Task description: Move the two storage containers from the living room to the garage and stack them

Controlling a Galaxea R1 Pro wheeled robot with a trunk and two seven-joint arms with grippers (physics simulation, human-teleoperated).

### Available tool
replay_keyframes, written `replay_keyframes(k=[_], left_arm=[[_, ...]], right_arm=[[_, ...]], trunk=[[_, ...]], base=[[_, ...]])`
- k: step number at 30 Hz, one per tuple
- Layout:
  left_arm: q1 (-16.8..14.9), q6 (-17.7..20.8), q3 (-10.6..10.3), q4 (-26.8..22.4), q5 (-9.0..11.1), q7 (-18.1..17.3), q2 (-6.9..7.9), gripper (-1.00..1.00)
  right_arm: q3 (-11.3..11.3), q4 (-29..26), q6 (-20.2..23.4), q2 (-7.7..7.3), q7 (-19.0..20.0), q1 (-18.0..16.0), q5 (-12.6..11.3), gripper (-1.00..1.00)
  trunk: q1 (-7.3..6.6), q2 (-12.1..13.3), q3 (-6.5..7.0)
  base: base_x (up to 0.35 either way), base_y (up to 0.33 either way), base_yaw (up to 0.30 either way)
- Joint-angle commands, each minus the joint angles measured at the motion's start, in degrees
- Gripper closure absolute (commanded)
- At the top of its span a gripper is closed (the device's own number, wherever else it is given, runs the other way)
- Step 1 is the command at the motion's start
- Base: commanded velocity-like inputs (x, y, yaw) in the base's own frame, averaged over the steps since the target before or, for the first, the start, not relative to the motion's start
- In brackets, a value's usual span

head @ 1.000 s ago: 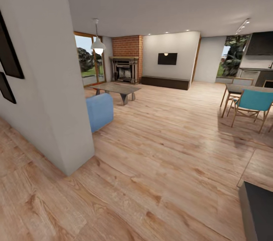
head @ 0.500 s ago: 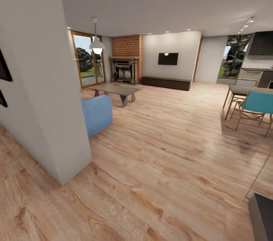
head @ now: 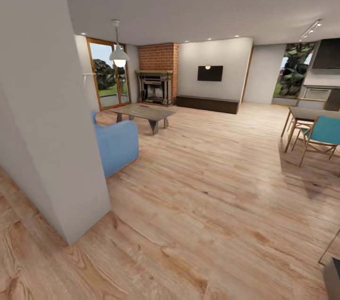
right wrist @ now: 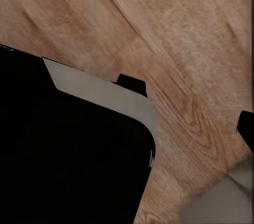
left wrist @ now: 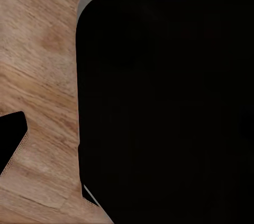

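Wood planks run across the living room (head: 203, 158), and the robot is on its way in

A small red patch sits on the low table (head: 144, 112) past the blue sofa (head: 115, 145); it may be one of the two storage containers, but it is too small to tell. I think such open bins are light and stiff, best held by a low wall or rim. No writing can be read. Whether the jaws are spread or pressed together, I cannot tell
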Motion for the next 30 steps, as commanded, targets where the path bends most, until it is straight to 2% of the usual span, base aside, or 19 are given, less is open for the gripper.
replay_keyframes(k=[1,8,30], left_arm=[[0.0,-0.1,0.0,0.0,0.1,0.0,0.0,-1.0],[0.0,-0.1,0.0,0.0,0.1,0.0,0.0,-1.0],[0.0,-0.1,0.0,0.0,0.1,0.0,0.0,-1.0]], right_arm=[[0.5,0.1,-0.2,0.04,-0.1,0.0,-0.5,-1.0],[0.4,0.1,-0.2,0.11,-0.1,0.0,-0.5,-1.0],[0.4,0.1,-0.3,0.16,-0.1,0.0,-0.5,-1.0]], trunk=[[0.03,0.0,-0.06],[0.03,0.0,-0.06],[0.03,0.0,-0.06]], base=[[0.322,0.0,0.0],[0.322,0.0,-0.081],[0.322,0.0,-0.238]])
